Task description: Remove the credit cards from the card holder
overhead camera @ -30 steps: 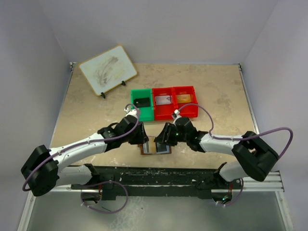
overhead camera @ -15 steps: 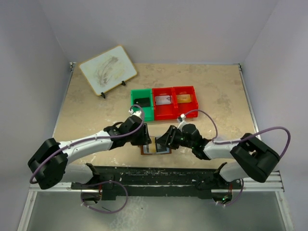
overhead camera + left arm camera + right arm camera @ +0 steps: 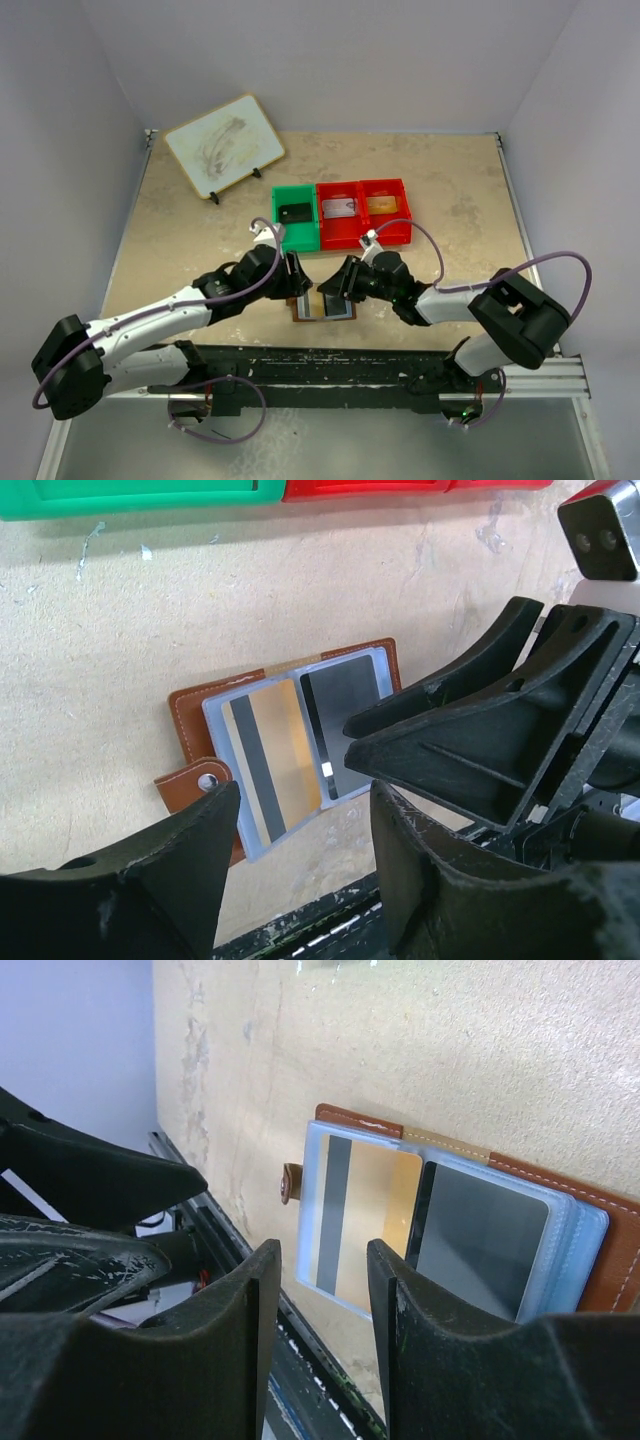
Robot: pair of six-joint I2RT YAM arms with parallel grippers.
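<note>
Filling most of the top view, the beige table (image 3: 180, 230) sits between pale walls. The left arm (image 3: 150, 315) and right arm (image 3: 470, 295) reach in from the near edge and lean toward each other, meeting close to the middle of that edge. A white board (image 3: 224, 146) stands tilted on a small stand at the far left corner. Mid-table, a green bin (image 3: 300, 240) and two red bins (image 3: 338, 236) sit in a touching row, green on the left. Each holds a small flat item too small to name.

The left fingers (image 3: 295, 280) and right fingers (image 3: 340, 282) hang just above the holder, one pair over each half, their tips near each other but apart. The left fingers stand wide with nothing between them, and the holder shows through the gap. The right fingers stand narrower, also parted and gripping nothing.

The holder (image 3: 322, 306) (image 3: 290, 755) (image 3: 450, 1220) lies flat and opened on the table, close to the near edge and just short of the bins. Brown leather frames its pale blue-grey sleeves. A gold card (image 3: 270, 750) (image 3: 365, 1215) with a dark stripe sits in the left sleeve. A dark card (image 3: 340, 695) (image 3: 480, 1240) sits in the right sleeve. Both are tucked fully inside. A little brown tab (image 3: 195, 780) (image 3: 290, 1182) with a snap sticks out from the holder's left edge and rests on the table.
</note>
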